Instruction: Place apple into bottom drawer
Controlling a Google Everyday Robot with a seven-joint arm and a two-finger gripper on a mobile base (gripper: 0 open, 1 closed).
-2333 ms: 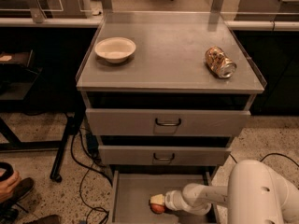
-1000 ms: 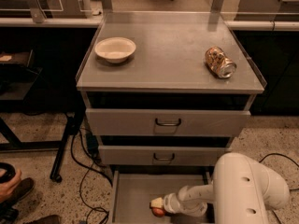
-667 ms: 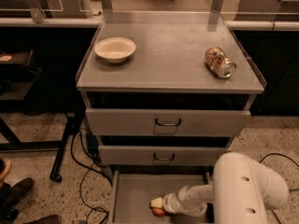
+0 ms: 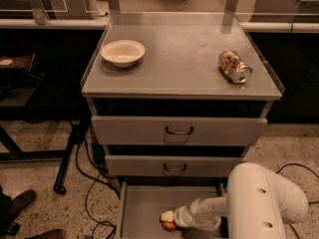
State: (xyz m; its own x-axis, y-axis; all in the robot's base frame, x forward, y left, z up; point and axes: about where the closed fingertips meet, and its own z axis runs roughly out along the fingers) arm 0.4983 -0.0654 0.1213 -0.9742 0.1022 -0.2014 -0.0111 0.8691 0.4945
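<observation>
Speckled stone floor point(image 4: 45, 148) spreads around a grey metal cabinet point(image 4: 179, 83), with black cables point(image 4: 85, 183) trailing down its left side and a dark shoe point(image 4: 20, 202) at the lower left edge. On the cabinet's flat top, a cream bowl point(image 4: 123, 52) sits to the left and a crushed gold can point(image 4: 235, 66) lies on its side to the right, well apart from each other. Below the top, the top drawer point(image 4: 129, 131) and the middle drawer point(image 4: 134, 166) are shut, each showing a dark curved handle. The bottom drawer point(image 4: 139, 208) is pulled out, its flat grey floor bare on the left half.

A white arm point(image 4: 264, 203) reaches in from the right and ends in the gripper point(image 4: 169, 218), low inside the bottom drawer near its middle. The apple point(image 4: 169, 226) is right under the gripper's tip and touching it, down at or just above the drawer floor. Whether the gripper is clamped on the apple or has let go, I cannot tell.

The apple is likely firm and fairly light, with a smooth, somewhat slippery skin, and it could bruise if dropped. The best hold is probably across its widest part, from two opposite sides and away from the stem. Being round, it may roll on the flat metal once free, though the low drawer walls should keep it in.
</observation>
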